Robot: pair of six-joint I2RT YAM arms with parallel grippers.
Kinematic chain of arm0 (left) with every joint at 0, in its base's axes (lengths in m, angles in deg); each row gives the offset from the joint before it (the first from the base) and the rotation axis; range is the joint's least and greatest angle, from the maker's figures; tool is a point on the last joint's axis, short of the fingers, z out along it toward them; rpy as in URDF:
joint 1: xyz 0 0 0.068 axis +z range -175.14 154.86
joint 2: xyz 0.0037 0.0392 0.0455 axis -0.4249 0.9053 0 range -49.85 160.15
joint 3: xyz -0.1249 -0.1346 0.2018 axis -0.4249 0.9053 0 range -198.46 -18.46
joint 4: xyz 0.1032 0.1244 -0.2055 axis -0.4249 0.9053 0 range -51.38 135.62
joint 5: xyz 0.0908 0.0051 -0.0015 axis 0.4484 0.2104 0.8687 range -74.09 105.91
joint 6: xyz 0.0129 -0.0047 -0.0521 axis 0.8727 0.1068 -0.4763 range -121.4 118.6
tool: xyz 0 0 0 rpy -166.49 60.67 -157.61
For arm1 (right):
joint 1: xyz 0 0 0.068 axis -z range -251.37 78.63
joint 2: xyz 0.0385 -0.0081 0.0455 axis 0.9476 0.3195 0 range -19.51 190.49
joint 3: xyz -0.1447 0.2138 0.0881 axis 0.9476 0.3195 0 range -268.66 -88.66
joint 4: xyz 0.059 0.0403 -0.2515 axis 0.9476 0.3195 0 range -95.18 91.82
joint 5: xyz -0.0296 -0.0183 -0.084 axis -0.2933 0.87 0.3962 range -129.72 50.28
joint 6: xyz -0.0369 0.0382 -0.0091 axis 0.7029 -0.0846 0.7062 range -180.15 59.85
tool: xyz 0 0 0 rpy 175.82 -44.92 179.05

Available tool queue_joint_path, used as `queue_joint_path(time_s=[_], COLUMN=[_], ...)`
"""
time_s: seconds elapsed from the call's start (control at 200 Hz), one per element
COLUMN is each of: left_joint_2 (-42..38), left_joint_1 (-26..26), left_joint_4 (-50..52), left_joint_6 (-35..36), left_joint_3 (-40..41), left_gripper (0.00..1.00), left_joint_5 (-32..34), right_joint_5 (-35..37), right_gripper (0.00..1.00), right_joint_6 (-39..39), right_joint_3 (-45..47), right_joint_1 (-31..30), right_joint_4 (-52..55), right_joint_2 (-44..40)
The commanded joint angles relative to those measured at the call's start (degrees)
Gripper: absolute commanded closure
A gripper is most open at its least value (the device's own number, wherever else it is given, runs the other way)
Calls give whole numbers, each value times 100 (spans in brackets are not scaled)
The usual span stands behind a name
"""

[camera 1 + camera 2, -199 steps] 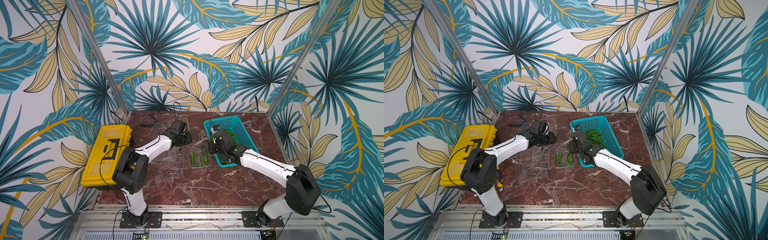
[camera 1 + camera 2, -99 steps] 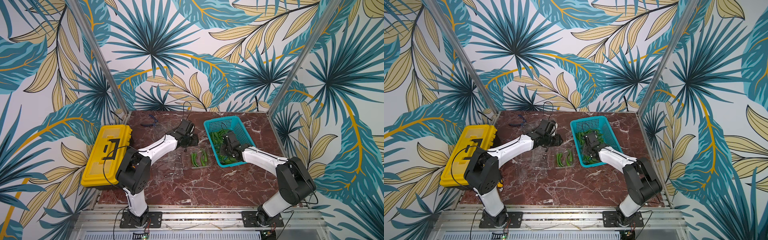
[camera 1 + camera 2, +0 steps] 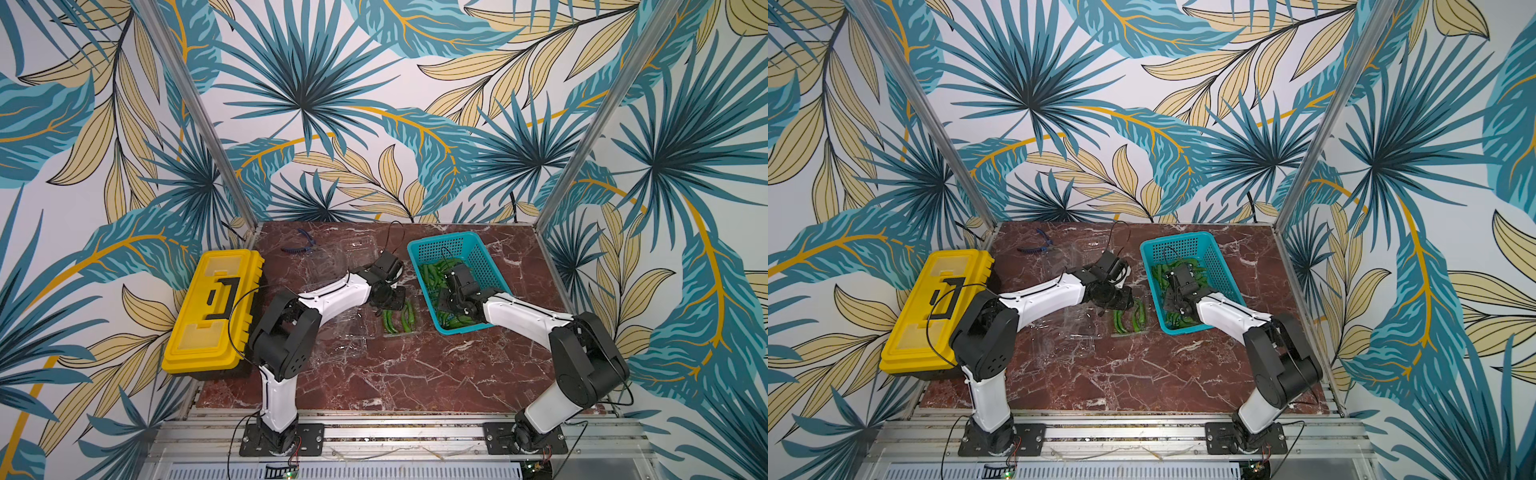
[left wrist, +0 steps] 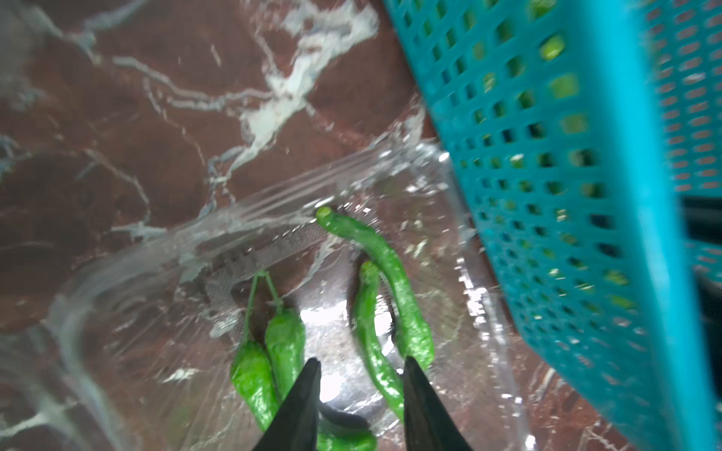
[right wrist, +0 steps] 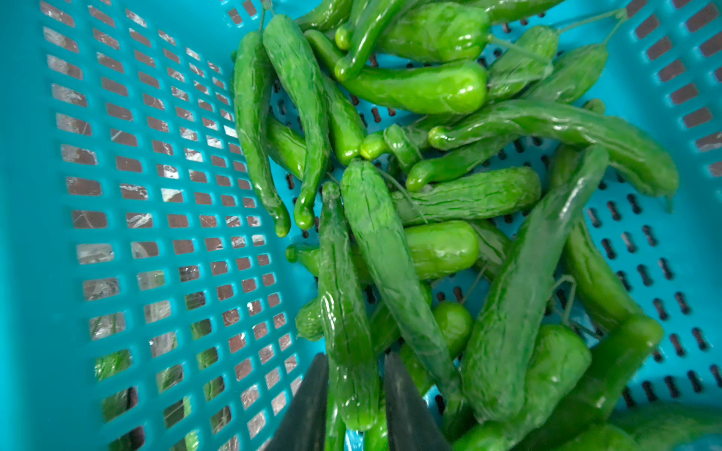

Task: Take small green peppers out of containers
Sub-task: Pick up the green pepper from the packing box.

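Marble bench [image 3: 415,374]. Swung right fingers [image 5: 402,410] over into basket [image 3: 440,249], narrowly parted astride one pepper [image 5: 345,312], probably released, hard to tell. Holding left fingers [image 4: 302,402] part-open, empty, above peppers [image 4: 394,281] remaining in clamshell [image 4: 254,254] beside basket. More to fetch.

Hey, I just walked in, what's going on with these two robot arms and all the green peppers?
Two robot arms are emptying small green peppers from a clear container into a teal basket. The left gripper hovers, jaws apart and empty, over that open container, where a few peppers lie, beside the basket. The right gripper is down in the basket over the pile, one pepper between its fingers; whether gripped or released is unclear.
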Motion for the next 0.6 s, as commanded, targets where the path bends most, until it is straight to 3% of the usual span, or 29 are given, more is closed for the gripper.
queue_joint_path(time_s=[0.0,0.596], left_joint_2=[168,851], left_joint_1=[4,-118], left_joint_4=[314,737], left_joint_6=[90,219], left_joint_3=[-257,-783], left_gripper=[64,67], left_joint_5=[163,123], right_joint_5=[-2,-78], right_gripper=[73,73], right_joint_6=[-68,-52], right_joint_3=[86,121], right_joint_1=[-22,-24], right_joint_4=[-5,-30], right_joint_2=[22,-4])
